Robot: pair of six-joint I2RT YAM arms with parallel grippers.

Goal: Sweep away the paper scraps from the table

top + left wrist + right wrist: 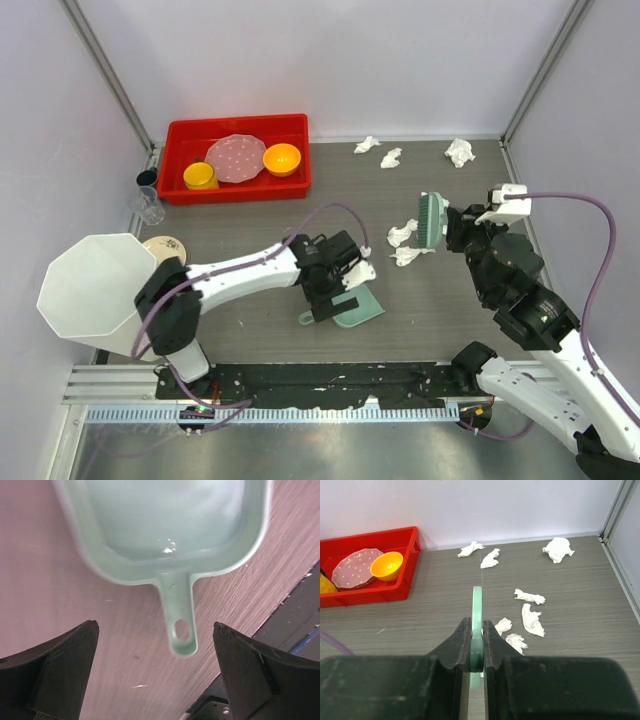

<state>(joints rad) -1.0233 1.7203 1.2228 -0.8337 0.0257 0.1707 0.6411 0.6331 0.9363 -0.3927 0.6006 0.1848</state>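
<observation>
Left claw (155,626) hangs open low over the table (60,570), its black fingers (65,665) spread wide on either side of the dustpan's handle (179,617) and touching neither it nor the wood. This mint-green dustpan (358,308) lies flat on the table toward the near edge, its handle pointing at the claw. Right of it, about mid-table, four white scraps (529,596) lie in a loose cluster just beside the brush (432,218). Three more scraps (367,144) lie well apart from these along the far edge, two close together and one off to the right. Right claw (477,625) is clamped tight on the thin green brush, holding it edge-on; whether the brush touches the table I cannot tell.
</observation>
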